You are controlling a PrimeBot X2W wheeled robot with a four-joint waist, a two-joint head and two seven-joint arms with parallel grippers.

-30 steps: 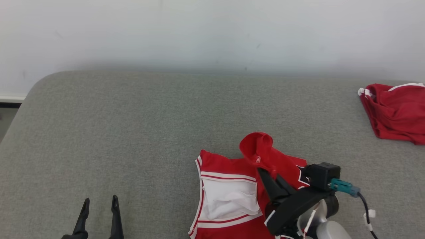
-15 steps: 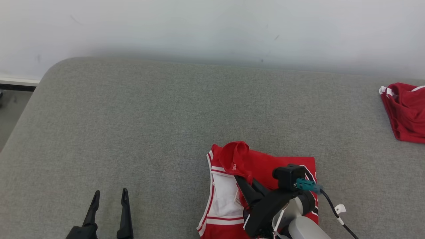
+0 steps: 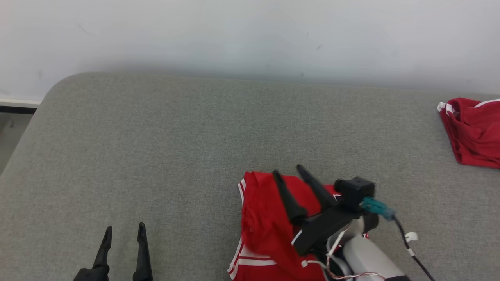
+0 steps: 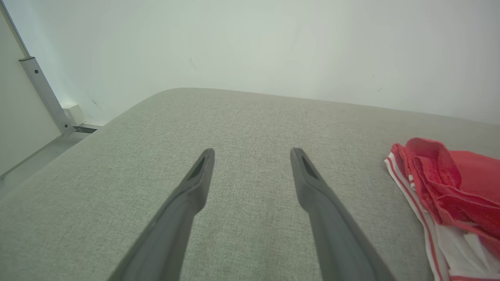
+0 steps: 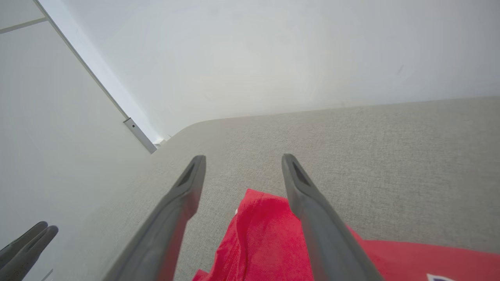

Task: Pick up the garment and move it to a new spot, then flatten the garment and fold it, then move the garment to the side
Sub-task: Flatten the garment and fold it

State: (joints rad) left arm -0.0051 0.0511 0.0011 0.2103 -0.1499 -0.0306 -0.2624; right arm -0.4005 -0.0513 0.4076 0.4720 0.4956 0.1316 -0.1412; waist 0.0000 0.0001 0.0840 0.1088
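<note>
The red garment [image 3: 261, 210] with white trim lies mostly folded on the grey fabric surface [image 3: 175, 136]. The right tool [image 3: 288, 169] hangs over the garment's far edge, fingers spread, gripping nothing. The left tool [image 3: 125, 226] sits well to the garment's left, likewise spread and empty. Another red cloth [image 3: 474, 130] lies far off to the garment's right.

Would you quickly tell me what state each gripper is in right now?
Left gripper: open, holding nothing.
Right gripper: open, holding nothing, fingers over the red garment.
</note>
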